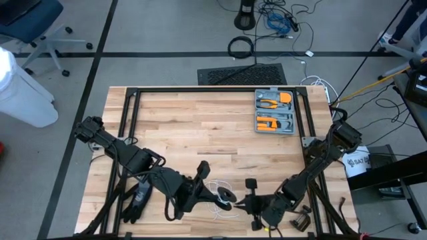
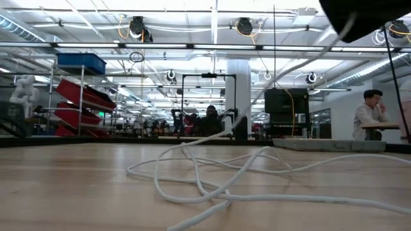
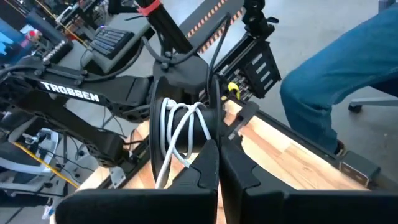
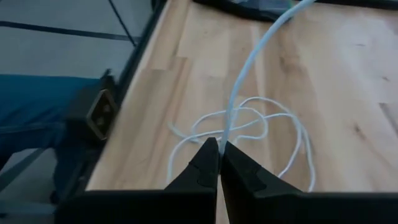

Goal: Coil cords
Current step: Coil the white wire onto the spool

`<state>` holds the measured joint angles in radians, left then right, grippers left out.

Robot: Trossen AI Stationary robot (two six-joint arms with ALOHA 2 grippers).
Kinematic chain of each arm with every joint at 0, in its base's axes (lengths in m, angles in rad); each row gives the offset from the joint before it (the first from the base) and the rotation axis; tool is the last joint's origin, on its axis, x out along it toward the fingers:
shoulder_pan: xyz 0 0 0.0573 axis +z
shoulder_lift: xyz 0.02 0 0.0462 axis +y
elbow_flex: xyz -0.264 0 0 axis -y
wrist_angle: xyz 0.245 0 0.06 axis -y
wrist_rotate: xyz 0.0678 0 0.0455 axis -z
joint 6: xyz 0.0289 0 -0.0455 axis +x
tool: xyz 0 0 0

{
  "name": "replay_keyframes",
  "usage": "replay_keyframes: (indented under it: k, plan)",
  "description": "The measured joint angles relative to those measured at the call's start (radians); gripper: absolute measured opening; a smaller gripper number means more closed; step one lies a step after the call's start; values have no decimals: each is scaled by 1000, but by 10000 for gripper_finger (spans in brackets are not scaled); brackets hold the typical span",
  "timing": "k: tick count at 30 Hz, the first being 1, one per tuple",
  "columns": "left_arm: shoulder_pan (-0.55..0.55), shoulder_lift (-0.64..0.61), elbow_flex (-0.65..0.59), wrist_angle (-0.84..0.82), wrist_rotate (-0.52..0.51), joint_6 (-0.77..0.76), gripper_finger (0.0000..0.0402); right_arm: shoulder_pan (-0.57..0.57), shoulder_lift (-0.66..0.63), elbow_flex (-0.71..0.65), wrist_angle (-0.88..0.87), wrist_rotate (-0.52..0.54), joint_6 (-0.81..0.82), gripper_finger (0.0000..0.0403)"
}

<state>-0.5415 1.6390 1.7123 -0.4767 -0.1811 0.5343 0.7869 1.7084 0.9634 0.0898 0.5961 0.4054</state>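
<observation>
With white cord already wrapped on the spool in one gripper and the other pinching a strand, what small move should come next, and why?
Probably another wrap: the right gripper, shut on the white cord, should carry its strand around the black spool in the left gripper, which already carries several turns. Loose loops on the table show plenty left to wind.

I work in a big open robotics lab or workshop. My wooden bench (image 1: 200, 127) sits in a black metal frame on a grey floor marked with dark lines. At the upper middle of the overhead view, loose cables (image 1: 280, 20) lie on the floor, and a blue office chair (image 1: 33, 20) stands at the upper left. Looking level across the bench, I see ceiling strip lights, red and blue storage bins (image 2: 80, 90) on racks at the left, and a person (image 2: 369, 115) seated at a desk at the far right. An open case of orange tools (image 1: 275, 112) rests on my bench.
</observation>
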Motion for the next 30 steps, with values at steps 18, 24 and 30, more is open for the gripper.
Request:
replay_keyframes:
  k: [18,24,30]
  plan:
    - [11,0,0,-245,-95,-205,0,160,1,307,-491,6,135,0]
    - [11,0,0,-311,-71,-282,0,183,1,467,-641,15,107,0]
    - [11,0,0,-322,-3,-318,0,193,1,593,-677,50,-29,0]
